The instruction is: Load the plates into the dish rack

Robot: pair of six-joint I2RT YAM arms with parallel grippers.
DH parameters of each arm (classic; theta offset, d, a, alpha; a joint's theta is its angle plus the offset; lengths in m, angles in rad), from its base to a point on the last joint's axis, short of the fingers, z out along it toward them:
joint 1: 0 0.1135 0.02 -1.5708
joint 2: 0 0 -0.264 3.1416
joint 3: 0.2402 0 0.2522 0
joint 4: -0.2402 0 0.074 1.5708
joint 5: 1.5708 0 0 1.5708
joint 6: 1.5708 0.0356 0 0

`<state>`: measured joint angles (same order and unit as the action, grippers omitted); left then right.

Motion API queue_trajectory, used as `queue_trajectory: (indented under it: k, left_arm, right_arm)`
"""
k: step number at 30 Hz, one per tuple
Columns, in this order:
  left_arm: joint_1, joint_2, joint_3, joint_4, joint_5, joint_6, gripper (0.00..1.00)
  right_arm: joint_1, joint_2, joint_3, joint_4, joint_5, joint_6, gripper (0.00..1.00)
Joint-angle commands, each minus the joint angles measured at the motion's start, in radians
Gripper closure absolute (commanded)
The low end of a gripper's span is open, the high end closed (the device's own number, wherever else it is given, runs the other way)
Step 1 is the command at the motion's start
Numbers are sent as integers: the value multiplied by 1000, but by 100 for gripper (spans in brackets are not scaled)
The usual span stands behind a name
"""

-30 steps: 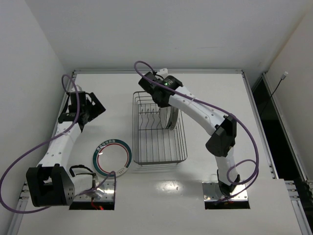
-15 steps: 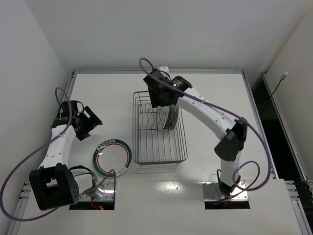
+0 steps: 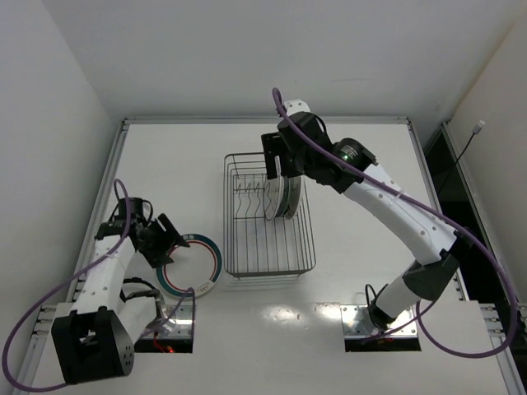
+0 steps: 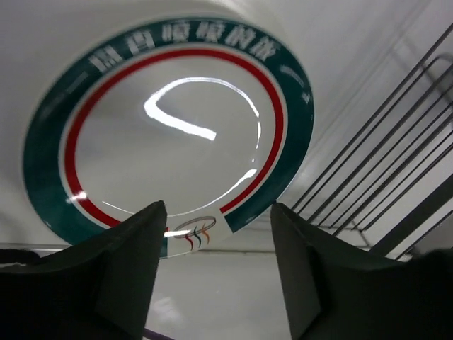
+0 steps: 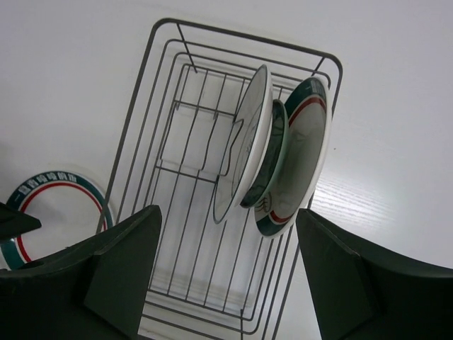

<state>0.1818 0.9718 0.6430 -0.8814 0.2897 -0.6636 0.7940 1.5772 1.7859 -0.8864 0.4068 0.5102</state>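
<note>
The left gripper [image 4: 214, 212] stands with its jaws apart and nothing between them, at the 10 o'clock edge of the green-rimmed plate [image 3: 191, 265]. This plate lies flat on the table [image 3: 165, 156], at about 8 o'clock from the dish rack [image 3: 263, 243]. The right gripper [image 5: 228, 212] hangs above the rack's 12 o'clock end, jaws spread wide and empty. Three plates stand on edge inside the rack, toward 1 o'clock: a white plate [image 5: 244, 134], a teal plate [image 5: 269, 152] and a second green-rimmed plate [image 5: 299, 156].
</note>
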Motion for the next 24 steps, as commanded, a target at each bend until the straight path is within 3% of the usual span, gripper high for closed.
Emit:
queue_trajectory:
  k: [1,2,3,5,6,11,19,24]
  left_arm:
    - [-64,-28,-81,68,55,-97,45]
    - [-94,-28,-124,131,65,-141,52]
    - [-111,-28,-143,165,65,-165,68]
    - [-174,-3,-167,217,33,-204,86]
    - [-198,20,-167,249,-7,-237,100]
    - [-349,237,-63,282,-179,-255,100]
    - [-369,609,115,318,-224,-255,100]
    - [-369,735,303,299,-320,-255,100]
  right_arm:
    - [-6,-34,-37,70,-43,-29,26]
    - [-6,-34,-37,70,-43,-29,26]
    - [-15,-34,-37,70,-43,-29,26]
    - [-15,-43,-46,70,-43,-38,26]
    - [-15,-43,-46,70,-43,-38,26]
    - [-24,-97,-88,92,-43,-38,26]
    - [-42,-126,-97,92,-52,-56,26]
    - [-52,-148,-117,92,-52,-56,26]
